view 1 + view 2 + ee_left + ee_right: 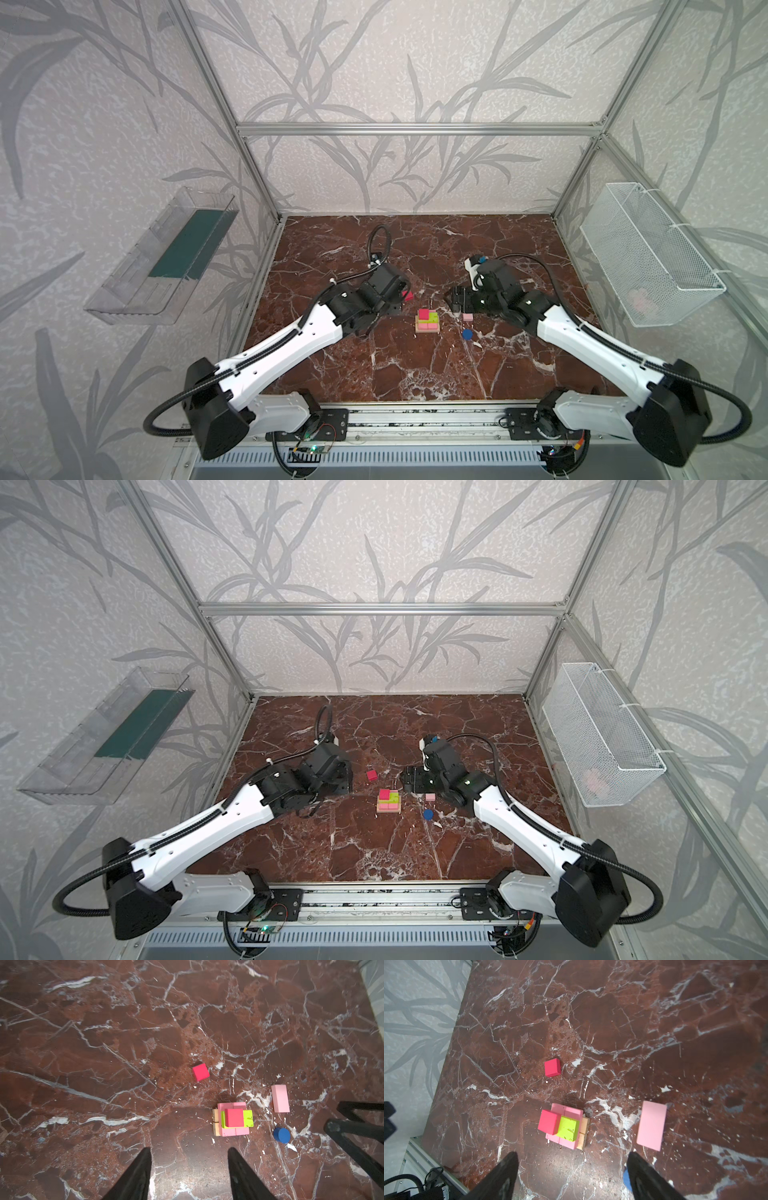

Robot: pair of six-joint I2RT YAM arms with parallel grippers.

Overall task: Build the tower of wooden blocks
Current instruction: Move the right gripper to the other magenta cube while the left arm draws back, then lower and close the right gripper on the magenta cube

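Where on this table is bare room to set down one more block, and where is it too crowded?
Free: the wide strip of table between the tower and the front rail; also the back, toward the rear wall. Crowded: around the tower, with the loose red cube behind-left, the pink bar and blue disc on its right.

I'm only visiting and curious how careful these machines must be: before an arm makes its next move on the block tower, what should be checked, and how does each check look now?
1. Left gripper open and empty: ok.
2. Right gripper open and empty: ok.
3. Tower standing, nothing touching it: ok.
4. Top red cube seated squarely: cannot tell; the wrist views disagree.
5. Loose red cube lying free, apart from the tower: ok.
6. Pink bar and blue disc lying clear of the tower: ok.
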